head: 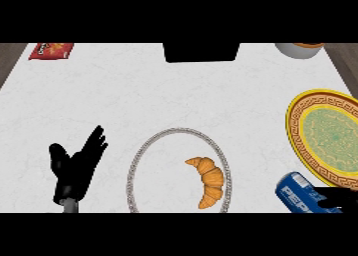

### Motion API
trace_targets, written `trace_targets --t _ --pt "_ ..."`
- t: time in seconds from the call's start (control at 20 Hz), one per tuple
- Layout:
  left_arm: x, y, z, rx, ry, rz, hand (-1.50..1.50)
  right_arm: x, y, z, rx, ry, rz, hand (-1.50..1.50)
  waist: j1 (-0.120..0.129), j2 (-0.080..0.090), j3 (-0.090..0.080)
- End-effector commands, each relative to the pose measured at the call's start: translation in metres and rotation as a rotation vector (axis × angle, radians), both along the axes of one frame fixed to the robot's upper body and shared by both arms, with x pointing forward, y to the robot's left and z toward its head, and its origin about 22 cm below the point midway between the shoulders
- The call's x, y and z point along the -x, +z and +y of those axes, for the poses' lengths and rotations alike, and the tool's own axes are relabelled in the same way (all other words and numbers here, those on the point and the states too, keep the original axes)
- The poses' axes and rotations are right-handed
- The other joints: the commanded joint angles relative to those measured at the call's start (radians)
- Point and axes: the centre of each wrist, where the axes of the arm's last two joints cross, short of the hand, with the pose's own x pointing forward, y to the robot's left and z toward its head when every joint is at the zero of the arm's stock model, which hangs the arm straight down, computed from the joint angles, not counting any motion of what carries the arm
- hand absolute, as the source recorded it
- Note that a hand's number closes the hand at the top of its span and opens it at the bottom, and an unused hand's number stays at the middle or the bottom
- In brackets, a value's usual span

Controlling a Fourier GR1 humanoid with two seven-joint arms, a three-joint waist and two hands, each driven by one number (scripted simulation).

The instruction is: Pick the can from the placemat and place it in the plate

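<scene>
A blue can (298, 192) with white lettering lies tilted at the lower right, just below the plate's near rim. My right hand (343, 200) curls round its lower end, partly cut off by the view's edge. The plate (331, 131), yellow-rimmed with a patterned brown band and a green centre, sits at the right edge of the white counter. A round white placemat (141, 160) with a beaded silver border lies in the lower middle, with a croissant (206, 180) on it. My left hand (77, 167) rests open at the lower left, fingers up.
A red snack bag (51, 50) lies at the far left corner. A dark box (200, 52) stands at the back middle. A white cup (301, 49) stands at the back right. Dark wood floor shows past both side edges of the counter.
</scene>
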Motion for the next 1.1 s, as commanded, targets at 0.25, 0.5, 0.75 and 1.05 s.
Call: trace_targets --t 0.25,0.5,0.75,1.05 --pt "-0.006 -0.001 -0.007 0.008 -0.016 -0.013 0.00 -0.066 -0.018 -0.114 -0.039 -0.223 -0.120 1.50 0.032 0.006 0.000" --pt "-0.009 0.008 -0.003 -0.006 -0.032 0.000 0.00 -0.120 -0.021 -0.157 -0.050 -0.206 -0.133 1.50 0.054 0.009 -0.002" --pt "-0.012 0.005 -0.005 -0.003 -0.063 -0.008 0.00 -0.135 -0.050 -0.198 -0.052 -0.196 -0.123 1.50 0.051 0.010 -0.002" --pt "-0.014 0.005 -0.010 0.007 -0.086 -0.018 0.00 -0.144 -0.049 -0.228 0.131 -0.256 0.205 -1.50 0.087 0.022 -0.002"
